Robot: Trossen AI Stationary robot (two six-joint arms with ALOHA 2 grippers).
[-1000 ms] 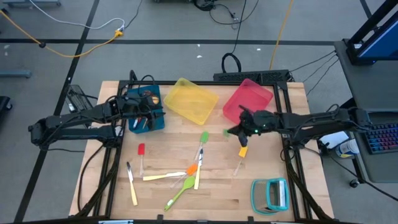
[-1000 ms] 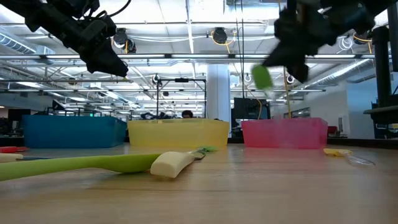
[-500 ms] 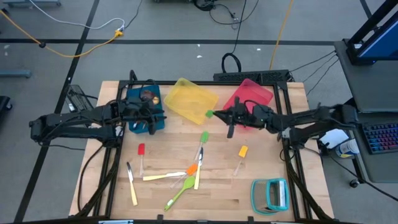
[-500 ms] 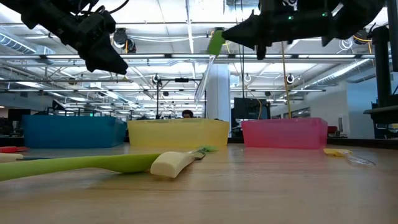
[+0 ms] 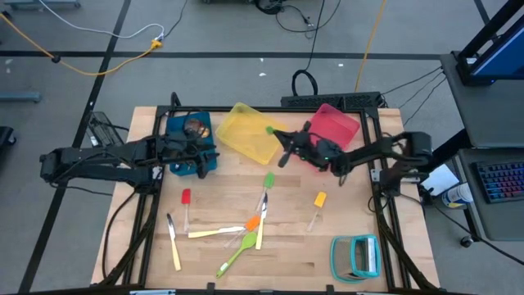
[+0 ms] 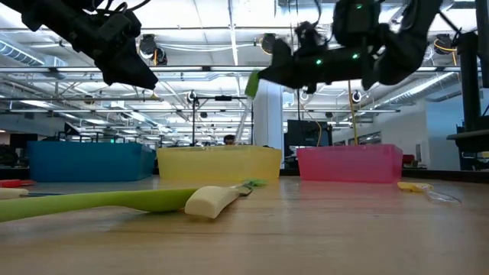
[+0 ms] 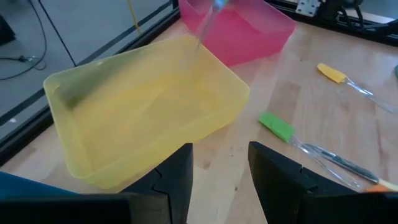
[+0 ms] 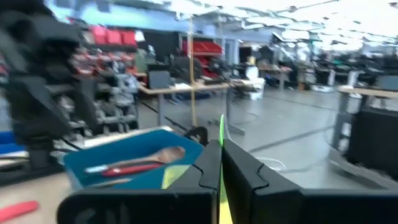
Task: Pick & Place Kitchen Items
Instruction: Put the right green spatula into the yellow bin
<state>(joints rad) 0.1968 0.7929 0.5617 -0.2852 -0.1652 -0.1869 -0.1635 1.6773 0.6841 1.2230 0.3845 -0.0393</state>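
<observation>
My right gripper hangs in the air over the right end of the yellow bin, shut on a small spatula with a green head. My left gripper stands open with nothing in it, beside the near right corner of the blue bin. That bin holds a wooden spoon and red utensils. Several utensils lie flat on the table: a red spatula, a green spatula, a yellow spatula, an orange spatula, a lime-green spoon and cream-handled cutlery. My right gripper pinches the spatula at its green head between its two shut fingers. The fingers lie about level and point from the table's right toward its left. The head's edge sticks out past the fingertips. The spatula is lifted clear, and its clear handle slants down over the yellow bin.
The pink bin stands right of the yellow one, under my right arm. A teal-framed rack sits at the near right corner. Bare wood shows around the scattered utensils.
My right gripper has carried the green spatula from above the table's right middle toward the far left, to the yellow bin's right end. It has tipped up from pointing down to about level and rolled. The spatula's head, which hung below the fingers, now sticks out ahead of them.
</observation>
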